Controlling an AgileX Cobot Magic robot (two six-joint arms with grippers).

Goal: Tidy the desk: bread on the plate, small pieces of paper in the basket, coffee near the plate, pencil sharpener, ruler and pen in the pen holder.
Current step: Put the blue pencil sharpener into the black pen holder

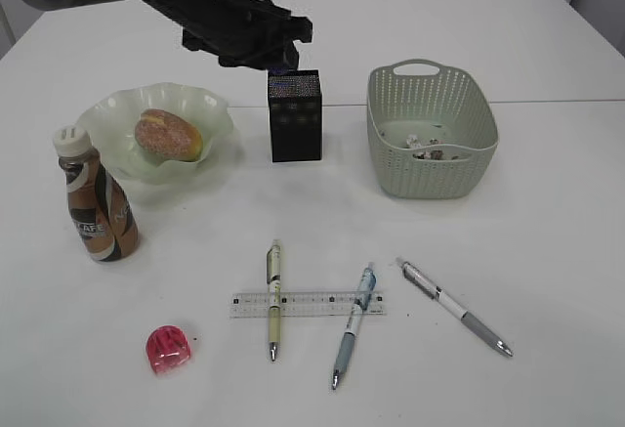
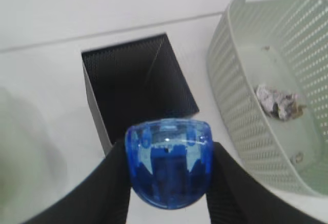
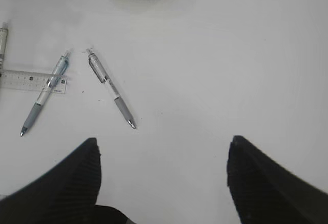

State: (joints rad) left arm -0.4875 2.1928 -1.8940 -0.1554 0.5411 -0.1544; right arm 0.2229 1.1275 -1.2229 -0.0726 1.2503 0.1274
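My left gripper (image 2: 169,183) is shut on a blue pencil sharpener (image 2: 169,165), held just above the open black pen holder (image 2: 138,80); in the exterior view the gripper (image 1: 280,59) hovers over the holder (image 1: 294,114). A red pencil sharpener (image 1: 169,348), a clear ruler (image 1: 306,304) and three pens (image 1: 274,298) (image 1: 354,322) (image 1: 454,306) lie at the table front. Bread (image 1: 166,135) sits on the green plate (image 1: 107,114). The coffee bottle (image 1: 96,197) stands beside the plate. My right gripper (image 3: 164,141) is open and empty above bare table.
The grey-green basket (image 1: 430,129) right of the holder holds crumpled paper pieces (image 1: 425,147), which also show in the left wrist view (image 2: 277,101). The right wrist view shows three pens (image 3: 110,87) (image 3: 45,93) and the ruler's end (image 3: 31,79).
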